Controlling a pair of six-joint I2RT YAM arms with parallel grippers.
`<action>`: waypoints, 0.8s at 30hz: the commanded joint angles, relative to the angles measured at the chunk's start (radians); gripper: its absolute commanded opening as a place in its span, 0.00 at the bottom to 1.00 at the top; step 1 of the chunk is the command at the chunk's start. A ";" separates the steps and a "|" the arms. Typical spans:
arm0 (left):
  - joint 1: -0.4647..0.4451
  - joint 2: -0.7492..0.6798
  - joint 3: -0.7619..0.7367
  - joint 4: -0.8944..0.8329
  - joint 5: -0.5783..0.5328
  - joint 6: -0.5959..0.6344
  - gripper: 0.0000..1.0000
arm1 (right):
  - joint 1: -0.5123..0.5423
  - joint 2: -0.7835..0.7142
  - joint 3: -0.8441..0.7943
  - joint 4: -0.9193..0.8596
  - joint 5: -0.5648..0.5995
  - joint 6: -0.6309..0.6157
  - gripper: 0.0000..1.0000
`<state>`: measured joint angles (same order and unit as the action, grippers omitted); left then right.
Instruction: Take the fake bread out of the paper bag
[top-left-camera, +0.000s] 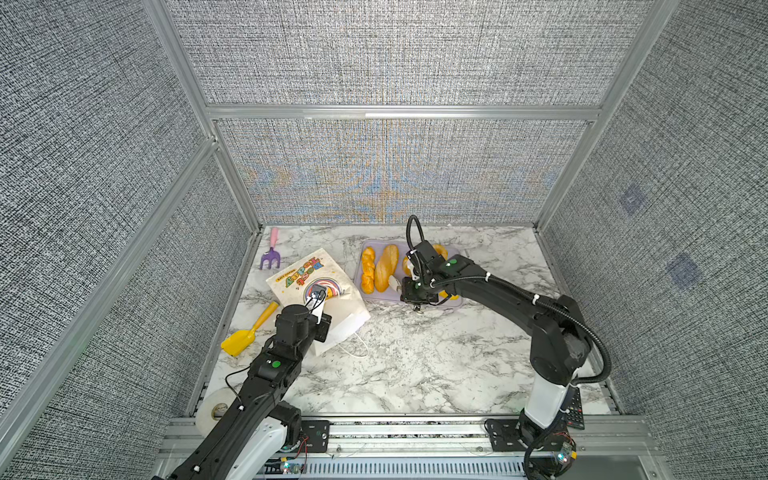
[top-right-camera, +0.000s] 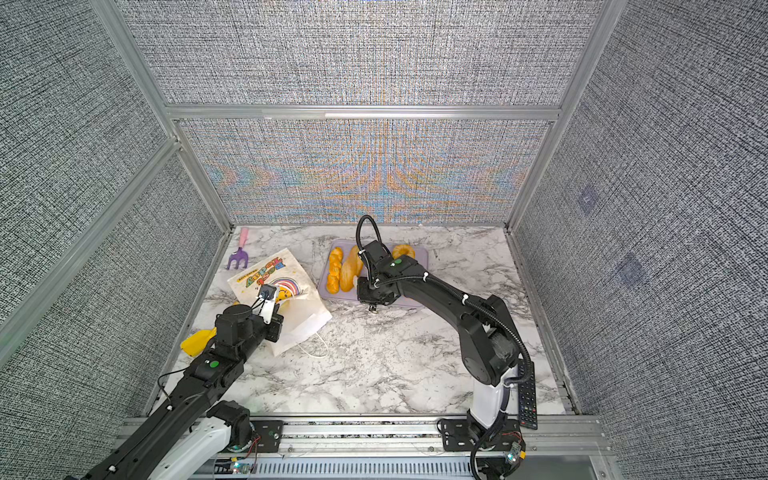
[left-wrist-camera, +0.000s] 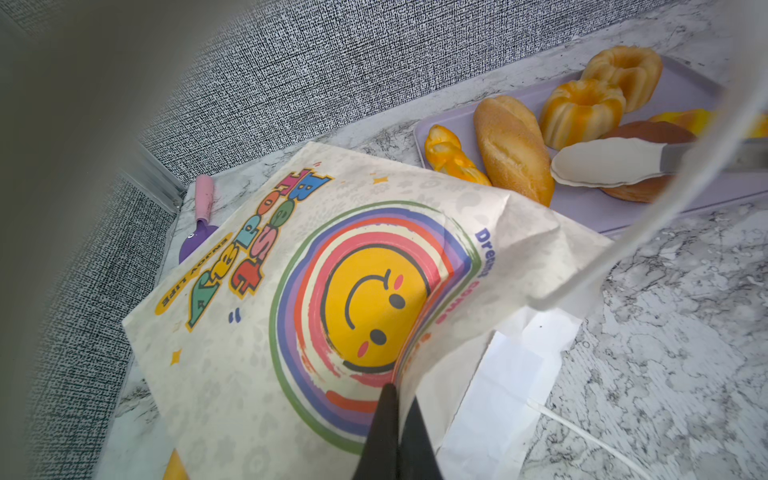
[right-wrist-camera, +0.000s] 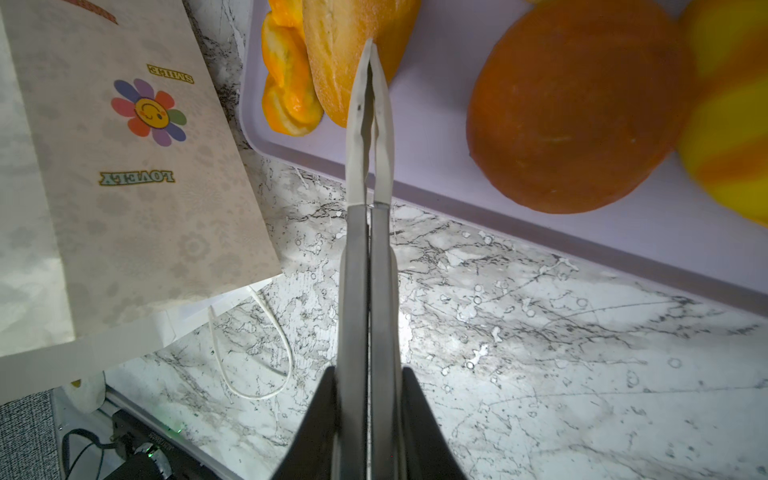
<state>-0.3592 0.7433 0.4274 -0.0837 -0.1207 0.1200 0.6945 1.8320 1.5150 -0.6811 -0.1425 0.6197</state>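
Note:
The paper bag (top-left-camera: 305, 276) lies on its side at the left of the marble table, print side up, in both top views (top-right-camera: 270, 276). My left gripper (left-wrist-camera: 401, 395) is shut on the upper rim of its mouth and holds that rim lifted. The inside that shows is bare white paper. Several pieces of fake bread lie on the lilac tray (top-left-camera: 376, 297): a braided stick (top-left-camera: 368, 270), a long loaf (top-left-camera: 387, 268), two fluted ring buns (left-wrist-camera: 582, 110), a round brown bun (right-wrist-camera: 573, 104) and a striped roll (right-wrist-camera: 731, 124). My right gripper (right-wrist-camera: 369, 374) is shut on metal tongs (right-wrist-camera: 370, 124), closed and empty over the tray's front edge.
A yellow toy shovel (top-left-camera: 249, 332) lies left of the bag, and a purple fork with a pink handle (top-left-camera: 270, 253) is in the back left corner. A tape roll (top-left-camera: 214, 409) and a remote control (top-right-camera: 527, 395) sit by the arm bases. Fabric walls enclose three sides.

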 joint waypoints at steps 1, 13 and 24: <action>0.000 -0.002 -0.003 0.003 0.003 -0.003 0.00 | 0.002 -0.017 0.003 0.001 -0.007 0.003 0.00; 0.002 -0.002 -0.003 0.003 0.001 -0.003 0.00 | -0.091 0.028 0.154 -0.137 0.069 -0.095 0.00; 0.001 -0.002 -0.004 0.002 -0.002 -0.001 0.00 | -0.125 0.232 0.395 -0.259 0.094 -0.173 0.00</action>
<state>-0.3592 0.7410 0.4267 -0.0841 -0.1211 0.1200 0.5701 2.0422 1.8736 -0.8898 -0.0586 0.4767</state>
